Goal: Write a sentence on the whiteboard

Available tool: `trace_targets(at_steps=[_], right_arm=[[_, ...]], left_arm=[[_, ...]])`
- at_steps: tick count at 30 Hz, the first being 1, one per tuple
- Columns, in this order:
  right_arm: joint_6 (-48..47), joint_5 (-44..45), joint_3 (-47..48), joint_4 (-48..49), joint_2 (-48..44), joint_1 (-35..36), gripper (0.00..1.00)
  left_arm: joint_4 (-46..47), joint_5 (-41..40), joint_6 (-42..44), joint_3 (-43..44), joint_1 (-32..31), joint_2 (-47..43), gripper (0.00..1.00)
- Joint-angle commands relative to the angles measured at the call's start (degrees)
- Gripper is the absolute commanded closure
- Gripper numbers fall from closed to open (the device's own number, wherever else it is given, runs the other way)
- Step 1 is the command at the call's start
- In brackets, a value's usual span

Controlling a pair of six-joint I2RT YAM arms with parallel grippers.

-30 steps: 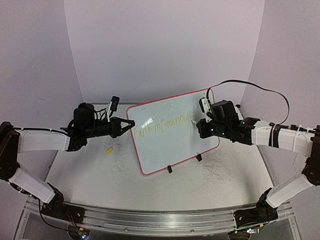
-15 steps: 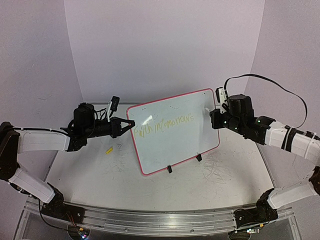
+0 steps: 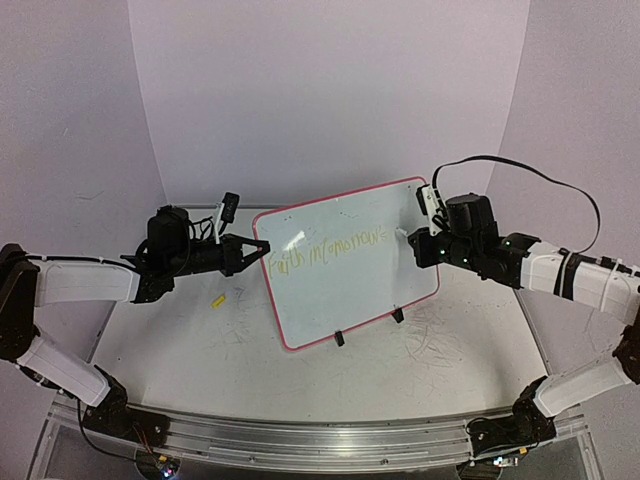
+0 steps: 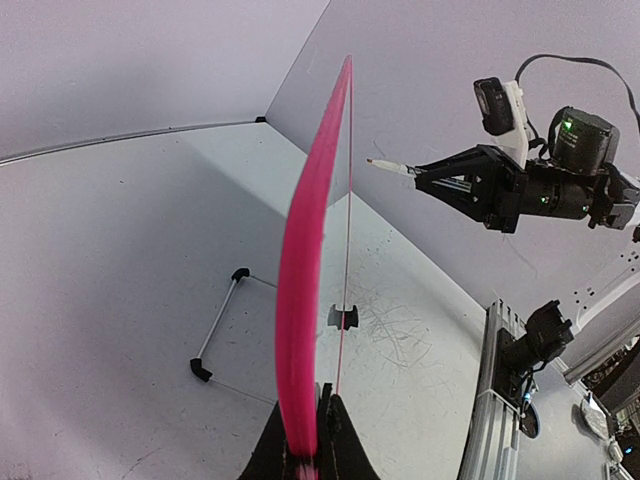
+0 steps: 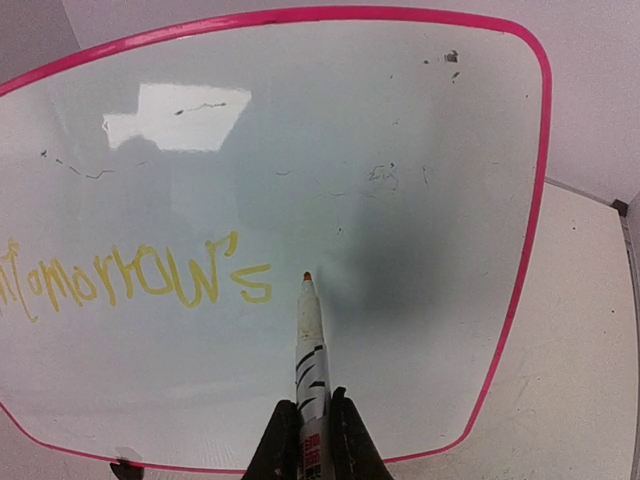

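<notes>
- Whiteboard (image 3: 350, 295): glossy white, rounded corners, thin pink rim. It stands tilted on black clip feet (image 3: 339, 338) on the scribble-marked table (image 3: 200, 350).
- Sentence (image 3: 328, 252): thin yellow-green strokes across mid-board, ending "tomorrow's".
- Left gripper (image 4: 305, 450): jaws pinched onto the board's left rim.
- Right gripper (image 5: 306, 425): clamped on a slim white marker (image 5: 309, 340). Its tip is just right of the last word; contact unclear.

Two white-and-black arms rise from the near edge of the worktop and reach inward toward each other. The left arm (image 3: 85, 282) stretches almost level to the right, forearm and wrist in line. The left gripper (image 3: 243, 252) has its fingers pinched tight on the rim of the whiteboard (image 3: 350, 295). The right arm (image 3: 560, 272) bends sharply at the elbow and reaches left. The right gripper (image 3: 415, 240) has its fingers clamped on a marker (image 5: 310, 340) that points straight ahead.
</notes>
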Motion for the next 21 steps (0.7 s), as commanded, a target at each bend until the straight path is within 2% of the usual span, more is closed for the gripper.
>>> trace_targets(at_steps=[1,21], right_arm=[[-0.2,-0.5,1.6,1.0,0.1,0.3,1.0],[0.7,3.4,1.1,2.2,0.8,0.5,1.0]], left_arm=[[-4.3,-2.2,4.7,0.9,-0.5,-0.1,1.0],[-4.4,-2.6,5.1,0.8,-0.8,0.1,1.0]])
